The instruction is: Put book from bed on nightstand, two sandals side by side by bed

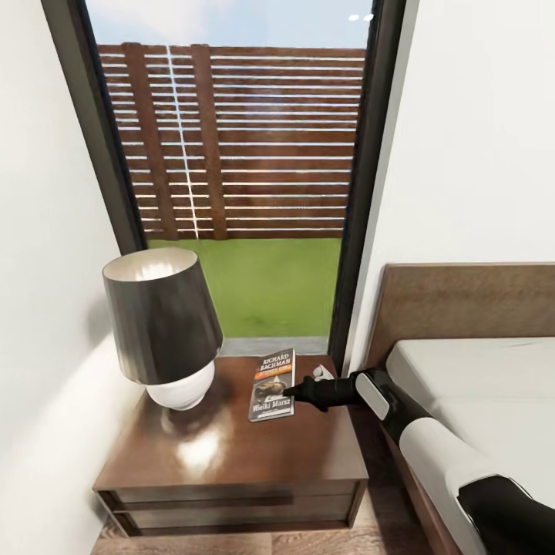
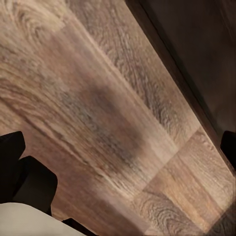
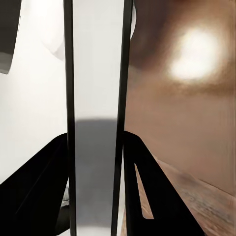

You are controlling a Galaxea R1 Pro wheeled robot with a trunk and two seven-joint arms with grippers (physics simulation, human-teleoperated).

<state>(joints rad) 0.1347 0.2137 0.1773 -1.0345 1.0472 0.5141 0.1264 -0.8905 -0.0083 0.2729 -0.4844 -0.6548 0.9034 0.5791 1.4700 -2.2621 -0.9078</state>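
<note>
The book (image 1: 273,385) is held in the air above the nightstand (image 1: 231,455), near its back right corner beside the lamp (image 1: 163,327), with the right gripper (image 1: 297,391) at its right edge. In the right wrist view two dark fingers (image 3: 147,191) flank the book's pale page edge (image 3: 96,98), seemingly pinching it, so release looks pending. The sandals remain to be placed. Whether the left gripper (image 2: 24,184), over the floor (image 2: 98,98), is open I cannot tell.

The right gripper (image 1: 297,391) partly hides the book's (image 1: 273,383) edge, its grip perhaps closed.
</note>
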